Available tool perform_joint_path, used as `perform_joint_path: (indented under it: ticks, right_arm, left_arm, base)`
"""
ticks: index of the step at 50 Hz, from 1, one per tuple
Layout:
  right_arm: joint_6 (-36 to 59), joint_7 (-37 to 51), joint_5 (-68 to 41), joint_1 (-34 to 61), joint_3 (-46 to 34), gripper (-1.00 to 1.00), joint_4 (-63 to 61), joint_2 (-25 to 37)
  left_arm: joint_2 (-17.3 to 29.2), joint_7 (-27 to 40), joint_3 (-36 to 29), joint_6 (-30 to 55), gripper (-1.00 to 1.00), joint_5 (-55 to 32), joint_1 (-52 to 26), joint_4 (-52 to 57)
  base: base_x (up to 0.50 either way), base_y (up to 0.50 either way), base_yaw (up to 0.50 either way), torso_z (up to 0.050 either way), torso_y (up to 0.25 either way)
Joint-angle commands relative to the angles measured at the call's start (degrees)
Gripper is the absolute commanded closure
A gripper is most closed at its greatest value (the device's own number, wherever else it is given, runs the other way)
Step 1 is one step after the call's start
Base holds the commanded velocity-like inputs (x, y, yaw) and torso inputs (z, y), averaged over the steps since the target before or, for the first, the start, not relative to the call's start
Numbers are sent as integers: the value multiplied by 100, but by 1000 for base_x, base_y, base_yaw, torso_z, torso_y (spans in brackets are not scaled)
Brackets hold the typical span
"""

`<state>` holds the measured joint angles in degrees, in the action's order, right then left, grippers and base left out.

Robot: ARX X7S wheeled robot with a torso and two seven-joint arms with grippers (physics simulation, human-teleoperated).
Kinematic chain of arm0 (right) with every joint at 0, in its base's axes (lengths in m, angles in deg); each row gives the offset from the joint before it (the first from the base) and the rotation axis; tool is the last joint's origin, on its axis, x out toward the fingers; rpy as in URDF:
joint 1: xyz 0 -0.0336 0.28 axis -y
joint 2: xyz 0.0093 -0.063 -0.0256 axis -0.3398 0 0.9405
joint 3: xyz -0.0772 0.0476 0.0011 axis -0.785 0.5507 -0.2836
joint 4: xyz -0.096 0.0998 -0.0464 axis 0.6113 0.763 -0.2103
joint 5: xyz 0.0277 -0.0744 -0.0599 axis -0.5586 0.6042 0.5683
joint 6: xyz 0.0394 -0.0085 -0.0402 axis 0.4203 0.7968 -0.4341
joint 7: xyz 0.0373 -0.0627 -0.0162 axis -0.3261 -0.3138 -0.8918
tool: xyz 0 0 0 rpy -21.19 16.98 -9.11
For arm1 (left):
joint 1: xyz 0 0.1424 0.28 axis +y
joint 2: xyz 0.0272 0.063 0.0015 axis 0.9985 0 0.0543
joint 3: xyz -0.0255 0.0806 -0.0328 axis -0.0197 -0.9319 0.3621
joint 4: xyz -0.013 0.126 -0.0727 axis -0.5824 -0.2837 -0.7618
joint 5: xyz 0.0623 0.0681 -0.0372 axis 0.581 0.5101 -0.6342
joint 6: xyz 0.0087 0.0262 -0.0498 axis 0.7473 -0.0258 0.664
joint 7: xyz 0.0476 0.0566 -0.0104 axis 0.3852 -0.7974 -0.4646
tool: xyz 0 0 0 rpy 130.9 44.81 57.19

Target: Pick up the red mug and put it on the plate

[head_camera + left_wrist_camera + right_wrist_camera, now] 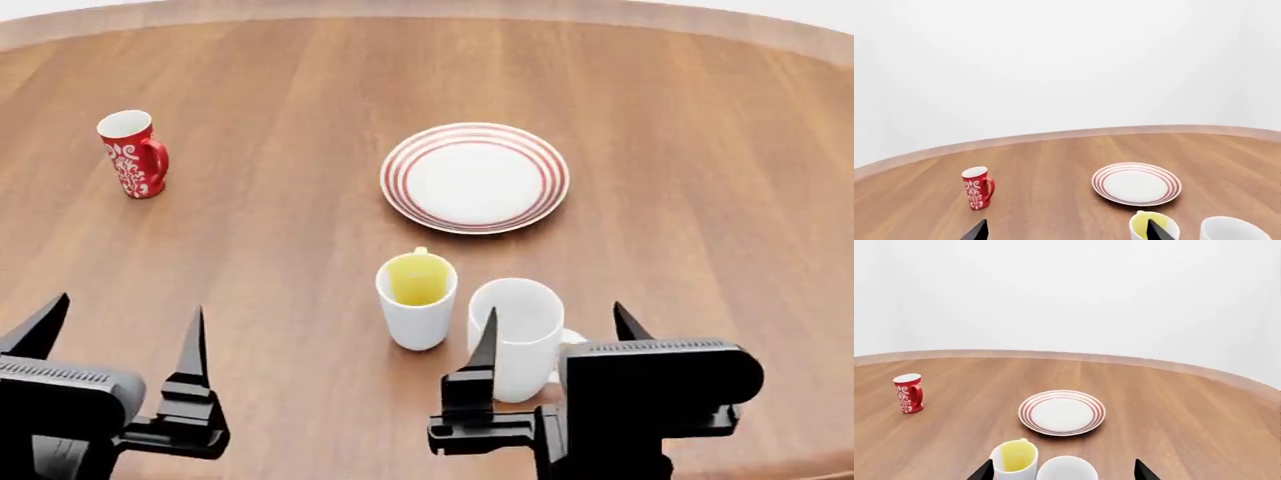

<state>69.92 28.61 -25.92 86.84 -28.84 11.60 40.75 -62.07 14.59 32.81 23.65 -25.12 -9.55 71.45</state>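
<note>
red mug (134,153) stands upright at the table's (694,150) far left, well apart from the plate (474,177); we judge the reach not yet begun. both our left gripper (120,335) and right gripper (557,335) hang wide open and empty, so next the left one must go forward to the mug.

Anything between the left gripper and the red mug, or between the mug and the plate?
Nothing visible. Bare table lies between the open left gripper and the red mug, and between mug and plate. The yellow-lined mug and white mug stand nearer the robot, off both paths.
</note>
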Motion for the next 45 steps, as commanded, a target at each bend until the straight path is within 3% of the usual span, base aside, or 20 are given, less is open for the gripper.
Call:
perform_joint_path:
  ticks: [1, 22, 34, 45]
  right_arm:
    - [854, 104, -108, 548, -35, -100, -551, 150]
    - [1432, 752, -22, 1894, 1108, -100, 503, 384]
    - [1505, 834, 29, 2039, 1115, -100, 690, 504]
    - [1409, 771, -12, 1960, 1035, -100, 687, 546]
  left_arm:
    - [112, 38, -89, 665, -100, -75, -358, 543]
    - [239, 128, 50, 610, -100, -214, -416, 462]
    - [284, 171, 24, 624, -100, -260, -452, 452]
    - [309, 206, 10, 556, -100, -307, -421, 385]
  base:
    - [0, 0, 0, 0, 0]
    - [0, 0, 0, 0, 0]
    - [0, 0, 0, 0, 0]
    - [458, 0, 0, 0, 0]
